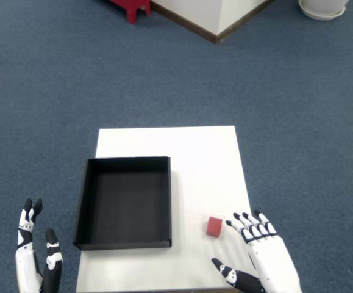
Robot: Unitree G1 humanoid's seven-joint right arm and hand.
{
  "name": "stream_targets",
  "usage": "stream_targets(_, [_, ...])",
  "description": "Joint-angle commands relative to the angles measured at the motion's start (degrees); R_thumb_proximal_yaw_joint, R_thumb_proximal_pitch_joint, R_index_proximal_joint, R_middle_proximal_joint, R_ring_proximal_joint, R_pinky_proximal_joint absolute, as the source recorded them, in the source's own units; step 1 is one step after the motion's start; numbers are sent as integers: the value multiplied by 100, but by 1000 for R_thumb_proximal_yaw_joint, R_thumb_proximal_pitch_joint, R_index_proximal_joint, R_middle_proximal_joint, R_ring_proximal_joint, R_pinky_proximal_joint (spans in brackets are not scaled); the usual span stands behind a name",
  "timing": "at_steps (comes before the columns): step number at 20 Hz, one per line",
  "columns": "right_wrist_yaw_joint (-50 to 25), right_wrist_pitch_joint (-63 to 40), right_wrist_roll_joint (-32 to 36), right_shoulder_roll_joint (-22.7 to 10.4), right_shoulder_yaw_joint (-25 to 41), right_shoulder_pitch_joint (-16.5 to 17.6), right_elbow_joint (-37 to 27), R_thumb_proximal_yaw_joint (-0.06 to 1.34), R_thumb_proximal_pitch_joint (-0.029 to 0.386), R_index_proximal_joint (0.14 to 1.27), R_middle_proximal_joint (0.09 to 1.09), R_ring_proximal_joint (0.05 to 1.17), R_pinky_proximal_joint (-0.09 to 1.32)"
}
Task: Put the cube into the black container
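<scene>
A small red cube (214, 226) lies on the white table (188, 152), just right of the black container (125, 202). The container is an open, shallow black tray with nothing inside. My right hand (263, 256) hovers at the table's front right corner, fingers spread and thumb out to the left. Its fingertips (238, 223) end a short way right of the cube without touching it. It holds nothing.
The left hand (35, 259) hangs open off the table's left side over blue carpet. A red stool (130, 7), a white wall corner (216, 15) and a white pot base (322, 7) stand far back.
</scene>
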Motion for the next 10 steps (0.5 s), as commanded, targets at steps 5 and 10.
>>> stream_targets(5, [79,65,233,12,-137,-124,302,374,13,354,226,263,101])
stream_targets(10, [221,-8,322,131,-186,-266,597,384,10,354,228,267,108])
